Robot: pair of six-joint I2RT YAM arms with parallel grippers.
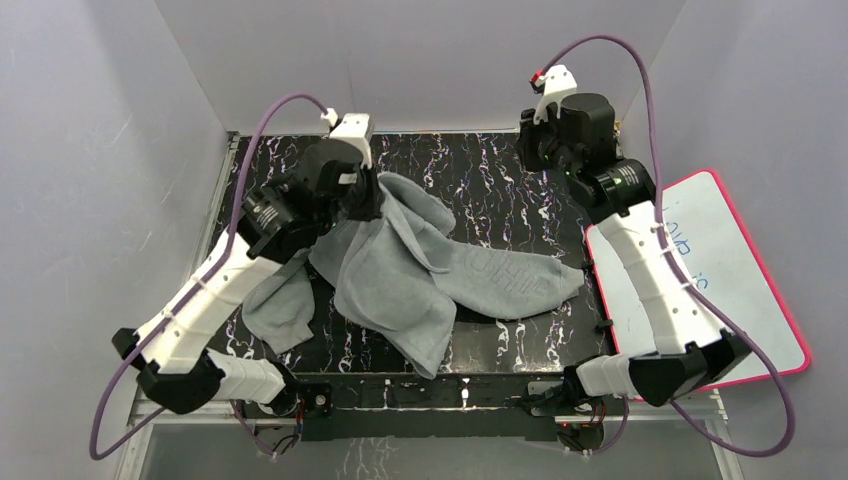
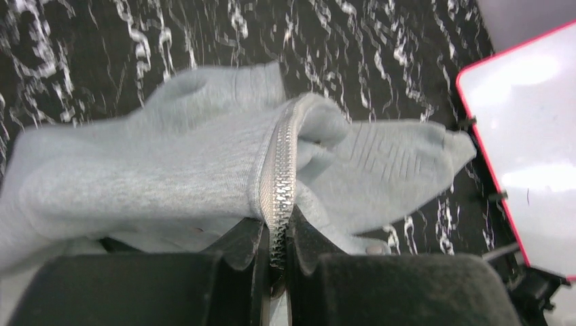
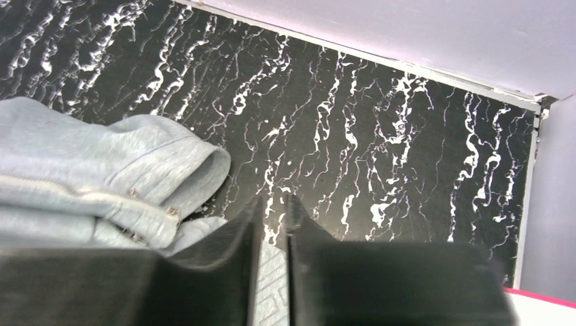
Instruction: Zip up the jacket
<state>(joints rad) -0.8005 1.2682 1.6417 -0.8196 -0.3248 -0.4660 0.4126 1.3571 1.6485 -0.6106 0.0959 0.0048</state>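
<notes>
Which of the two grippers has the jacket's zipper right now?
The left gripper: its fingers pinch the zipper of the jacket. The right gripper hangs over the table, holding nothing.

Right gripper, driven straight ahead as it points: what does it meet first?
Probably the bare tabletop: the right gripper points just past the jacket, whose folded edge lies beside that line. Depth is unclear.

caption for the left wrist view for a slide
The left gripper pinches the grey jacket's zipper over the black marbled table
</notes>
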